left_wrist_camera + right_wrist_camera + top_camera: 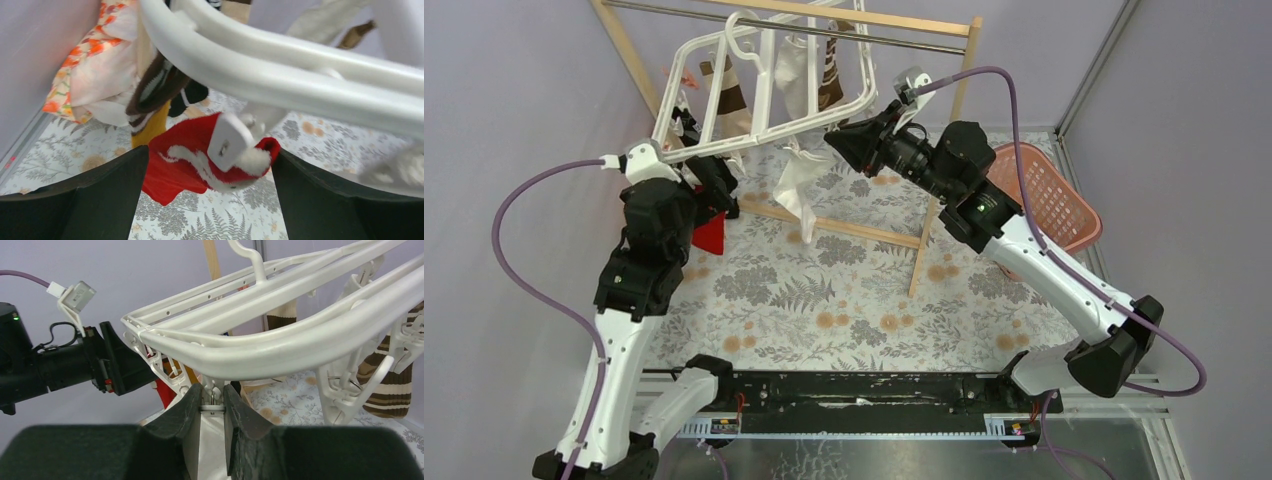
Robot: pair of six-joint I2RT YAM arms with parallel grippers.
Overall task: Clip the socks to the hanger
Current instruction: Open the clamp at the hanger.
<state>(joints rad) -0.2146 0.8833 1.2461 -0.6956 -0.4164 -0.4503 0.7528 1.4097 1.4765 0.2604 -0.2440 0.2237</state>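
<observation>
The white hanger (764, 90) hangs tilted from the rail, with brown-white striped socks (724, 95) and a white sock (789, 65) clipped to it. My left gripper (714, 185) is open under the hanger's near left corner. Between its fingers (100, 190) hangs a red sock (185, 165) with a white cuff, and a white clip (227, 140) sits on the cuff. My right gripper (839, 140) is shut on a hanger clip (212, 440) under the near bar (280, 352). A white sock (799, 190) hangs beside it.
The wooden rack (844, 225) with its metal rail carries the hanger. A pink basket (1049, 195) stands at the right. An orange-white patterned cloth (95, 60) and a mustard yellow sock (152, 127) hang behind the red sock. A leaf-patterned cloth (824, 300) covers the table.
</observation>
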